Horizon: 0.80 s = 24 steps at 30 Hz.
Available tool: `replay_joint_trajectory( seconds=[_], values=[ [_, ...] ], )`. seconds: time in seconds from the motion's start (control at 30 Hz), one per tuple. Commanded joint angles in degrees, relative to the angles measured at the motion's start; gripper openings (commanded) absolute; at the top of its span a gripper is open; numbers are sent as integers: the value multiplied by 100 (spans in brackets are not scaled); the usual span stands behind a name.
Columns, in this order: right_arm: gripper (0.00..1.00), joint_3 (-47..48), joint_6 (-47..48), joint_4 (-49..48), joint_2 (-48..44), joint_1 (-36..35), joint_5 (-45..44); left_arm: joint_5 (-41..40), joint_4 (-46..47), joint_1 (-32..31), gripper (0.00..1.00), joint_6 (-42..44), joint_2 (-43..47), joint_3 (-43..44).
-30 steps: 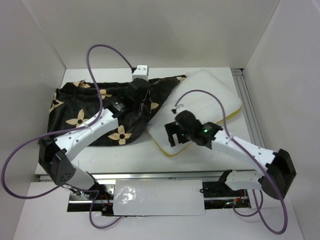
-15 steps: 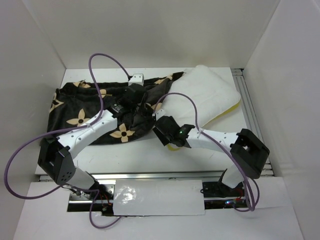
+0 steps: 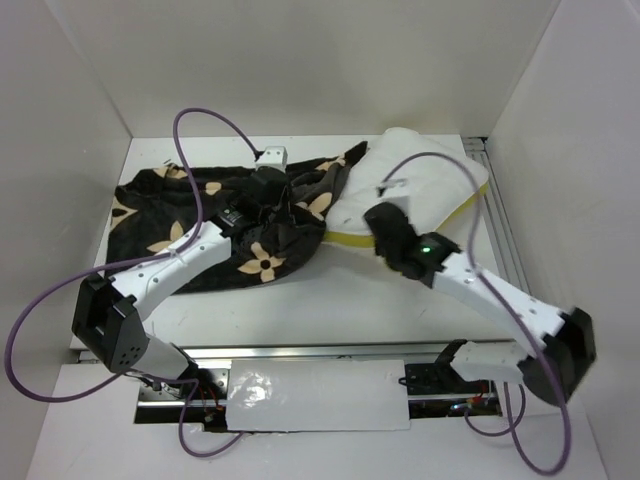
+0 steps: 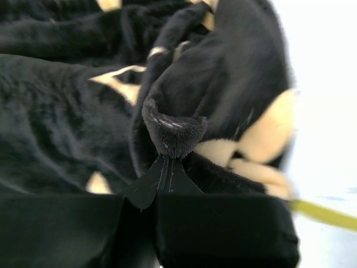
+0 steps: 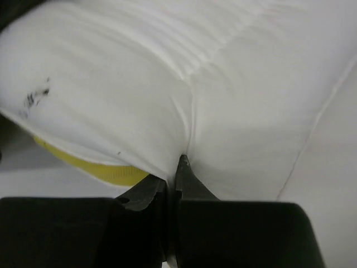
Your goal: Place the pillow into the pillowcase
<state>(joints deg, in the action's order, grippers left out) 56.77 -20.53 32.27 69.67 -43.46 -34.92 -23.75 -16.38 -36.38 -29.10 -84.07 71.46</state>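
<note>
The dark plush pillowcase (image 3: 190, 215) with tan flowers lies crumpled across the left half of the table. My left gripper (image 3: 283, 215) is shut on a raised fold of the pillowcase (image 4: 170, 131) near its right end. The white pillow (image 3: 425, 185) with yellow piping (image 3: 350, 238) lies at the back right, its left end against the pillowcase. My right gripper (image 3: 378, 235) is shut on the pillow (image 5: 184, 100), pinching a pleat of its white cover just above the yellow piping (image 5: 100, 170).
White walls enclose the table on the left, back and right. A metal rail (image 3: 500, 215) runs along the right side of the table. Purple cables (image 3: 195, 150) loop over both arms. A small white block (image 3: 273, 156) sits on the left gripper.
The right gripper closed from wide open onto the pillow's near edge and swung right. The pillow shifted back and slightly right. The left gripper kept its hold on the fold.
</note>
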Motion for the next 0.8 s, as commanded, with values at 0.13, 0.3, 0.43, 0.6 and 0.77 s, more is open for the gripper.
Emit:
replay_joint_trajectory(
  seconds=[0.13, 0.3, 0.43, 0.6, 0.77],
  values=[
    [0, 1080, -390, 772, -1464, 1496, -157, 160, 486, 131, 0, -60, 23, 201],
    [0, 1284, -161, 788, -1544, 1841, 415, 213, 487, 193, 0, -60, -180, 403],
    [0, 1511, -346, 1569, -1439, 1841, -181, 160, 425, 324, 0, -60, -303, 465],
    [0, 1819, -794, 1853, -1886, 1894, -515, 467, 627, 509, 0, -60, -426, 518],
    [0, 1934, -1040, 1512, -2080, 2008, -911, 758, 1101, 221, 0, 202, -549, 571]
  ],
)
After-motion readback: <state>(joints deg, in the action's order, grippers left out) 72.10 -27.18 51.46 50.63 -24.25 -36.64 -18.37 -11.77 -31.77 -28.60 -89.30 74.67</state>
